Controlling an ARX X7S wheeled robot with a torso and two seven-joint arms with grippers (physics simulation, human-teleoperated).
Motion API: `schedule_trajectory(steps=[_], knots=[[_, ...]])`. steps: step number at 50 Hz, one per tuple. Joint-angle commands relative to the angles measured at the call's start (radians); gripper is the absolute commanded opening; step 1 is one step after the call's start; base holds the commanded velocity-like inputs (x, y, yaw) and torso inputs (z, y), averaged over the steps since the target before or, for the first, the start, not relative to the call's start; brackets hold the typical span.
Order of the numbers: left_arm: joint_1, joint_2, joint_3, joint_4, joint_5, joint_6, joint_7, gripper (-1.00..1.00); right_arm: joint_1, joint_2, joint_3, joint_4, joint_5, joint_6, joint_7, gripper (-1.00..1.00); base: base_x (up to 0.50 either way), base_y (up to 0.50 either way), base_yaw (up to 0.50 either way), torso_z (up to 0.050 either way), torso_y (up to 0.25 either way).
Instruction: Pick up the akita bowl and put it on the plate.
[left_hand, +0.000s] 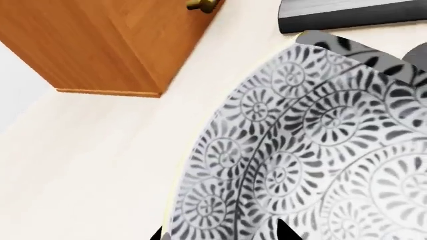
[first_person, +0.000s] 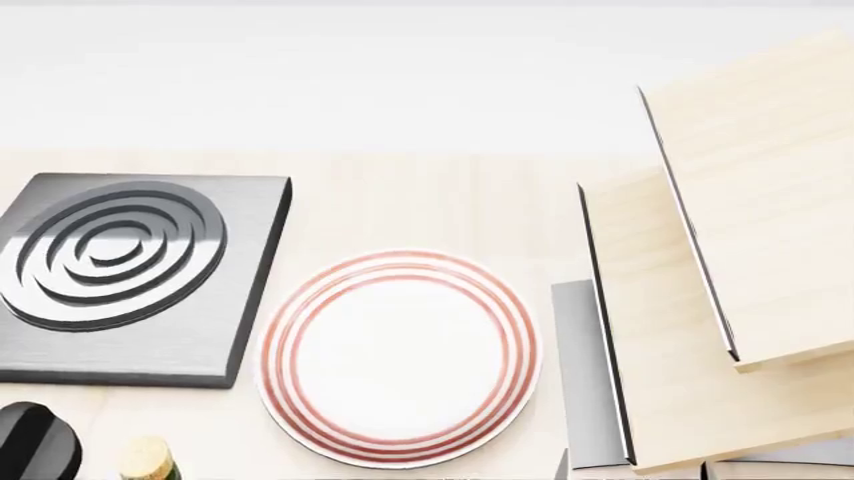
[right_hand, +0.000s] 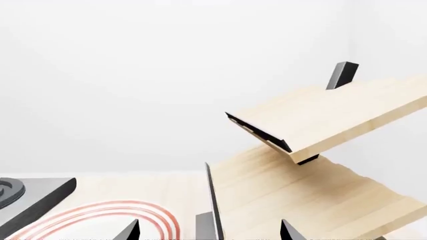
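The akita bowl (left_hand: 313, 150), white with dense grey-black leaf spirals and a pale rim, fills much of the left wrist view and is out of the head view. My left gripper (left_hand: 221, 234) is open and straddles the bowl's wall, one fingertip outside the rim and the other inside. The plate (first_person: 400, 358), white with red rings, lies empty on the table in front of me; its rim (right_hand: 155, 216) also shows in the right wrist view. My right gripper (right_hand: 208, 232) hangs open and empty above the table by the plate's right side.
A grey square stove burner (first_person: 120, 270) lies left of the plate. A pale wooden shelf rack (first_person: 721, 300) with tilted boards stands to the right. Beside the bowl stands a brown wooden cabinet (left_hand: 100, 45) with a brass knob (left_hand: 203, 5).
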Motion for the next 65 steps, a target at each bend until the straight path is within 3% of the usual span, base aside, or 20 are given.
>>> schedule_trajectory(steps=[1,15,40,43,56,65], knots=[[-0.018,0.037,0.15,-0.124,-0.131,0.033,0.014,-1.0,0.0,0.003,-0.004,-0.006,0.002,0.004,0.003,1.0,0.02,0.0,0.0,-0.01,0.0],[-0.014,0.034,0.187,-0.114,-0.076,0.093,0.03,-1.0,-0.002,0.008,-0.006,-0.008,0.008,0.0,0.005,1.0,0.01,0.0,-0.01,-0.005,0.0],[0.128,0.092,-0.026,0.157,-0.08,0.298,-0.021,-1.0,0.007,0.012,-0.013,0.002,0.016,-0.001,0.009,1.0,0.0,0.0,-0.01,-0.003,0.0],[0.122,0.099,-0.043,0.166,-0.071,0.29,-0.06,-1.0,0.005,0.014,-0.011,-0.003,0.02,0.001,0.01,1.0,0.0,0.0,0.0,0.0,0.0],[0.119,0.131,-0.111,0.226,-0.122,0.367,-0.032,-1.0,0.01,0.016,-0.016,0.001,0.018,0.004,0.015,1.0,0.0,0.0,0.0,0.0,0.0],[0.126,0.157,-0.143,0.277,-0.07,0.44,-0.044,-1.0,0.011,0.018,-0.017,0.005,0.021,0.0,0.016,1.0,0.0,0.0,0.0,0.0,0.0]])
